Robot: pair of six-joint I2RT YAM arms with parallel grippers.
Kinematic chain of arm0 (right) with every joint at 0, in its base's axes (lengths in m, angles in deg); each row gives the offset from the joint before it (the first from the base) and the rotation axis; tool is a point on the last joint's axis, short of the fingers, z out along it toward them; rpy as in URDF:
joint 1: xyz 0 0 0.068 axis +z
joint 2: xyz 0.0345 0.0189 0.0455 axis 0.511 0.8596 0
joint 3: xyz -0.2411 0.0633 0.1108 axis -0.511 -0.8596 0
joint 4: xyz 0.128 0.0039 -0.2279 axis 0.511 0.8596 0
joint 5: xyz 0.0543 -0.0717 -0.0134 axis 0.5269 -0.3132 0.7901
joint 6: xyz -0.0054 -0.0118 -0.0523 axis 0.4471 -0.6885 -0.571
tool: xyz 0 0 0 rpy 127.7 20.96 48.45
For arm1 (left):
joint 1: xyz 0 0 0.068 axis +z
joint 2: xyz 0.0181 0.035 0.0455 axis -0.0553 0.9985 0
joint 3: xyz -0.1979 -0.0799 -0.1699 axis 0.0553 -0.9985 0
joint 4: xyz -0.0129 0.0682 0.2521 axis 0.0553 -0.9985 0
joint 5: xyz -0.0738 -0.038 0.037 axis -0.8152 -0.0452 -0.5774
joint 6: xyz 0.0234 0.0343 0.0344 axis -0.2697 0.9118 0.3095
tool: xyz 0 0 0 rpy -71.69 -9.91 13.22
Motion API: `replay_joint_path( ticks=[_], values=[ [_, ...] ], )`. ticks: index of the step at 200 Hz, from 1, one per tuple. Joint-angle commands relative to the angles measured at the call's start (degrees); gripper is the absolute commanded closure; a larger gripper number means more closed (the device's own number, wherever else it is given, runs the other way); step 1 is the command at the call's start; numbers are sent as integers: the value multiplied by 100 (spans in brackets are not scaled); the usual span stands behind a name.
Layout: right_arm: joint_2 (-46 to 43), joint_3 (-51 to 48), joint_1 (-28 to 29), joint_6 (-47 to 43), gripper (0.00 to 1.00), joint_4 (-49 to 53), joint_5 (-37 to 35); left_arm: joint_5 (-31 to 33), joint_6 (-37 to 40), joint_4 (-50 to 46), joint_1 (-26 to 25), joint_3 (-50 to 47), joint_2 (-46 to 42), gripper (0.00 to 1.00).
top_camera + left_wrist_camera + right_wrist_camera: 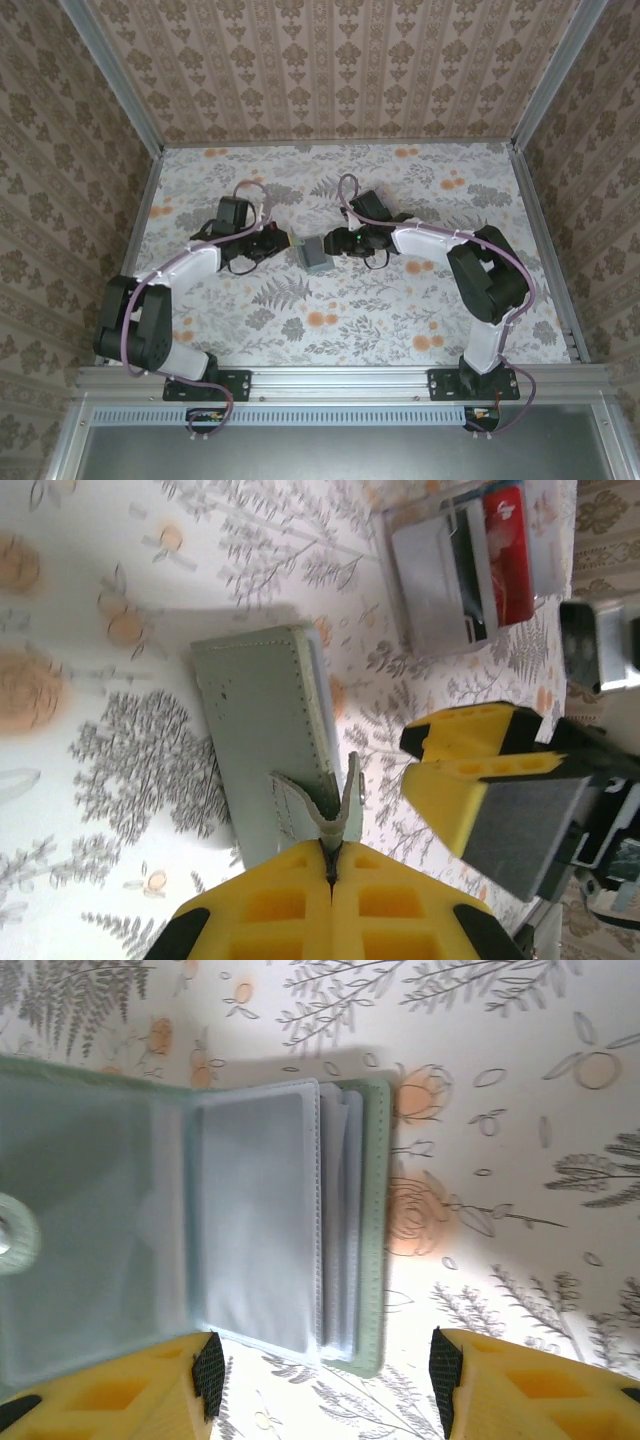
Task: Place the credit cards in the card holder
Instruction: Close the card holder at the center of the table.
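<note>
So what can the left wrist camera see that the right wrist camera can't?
Left wrist camera: the credit cards, one red and some pale grey, stacked at the top right. It also has the left gripper pinching the tab of the card holder, with the right gripper beside it. Right wrist camera: the card holder's inside, with clear pockets that look empty, between the right gripper's wide-apart yellow fingers. Both: the card holder and the flowery table.
</note>
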Motion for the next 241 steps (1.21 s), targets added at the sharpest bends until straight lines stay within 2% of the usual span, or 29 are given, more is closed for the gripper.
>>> replay_joint_path(
  ticks=[1,46,104,187,241],
  values=[
    [-182,-57,16,-93,41,260,-143,-145,312,-228,16,453,260,100],
    [-200,-61,16,-30,41,23,162,-392,490,-352,-11,680,583,100],
    [345,68,18,1119,44,-1594,1664,-540,336,-115,-50,507,717,100],
    [910,375,-20,1934,44,-2717,1868,-580,298,-49,-64,415,659,100],
    [1092,489,-20,2515,47,-3391,2250,-564,270,29,-62,337,625,100]
  ],
)
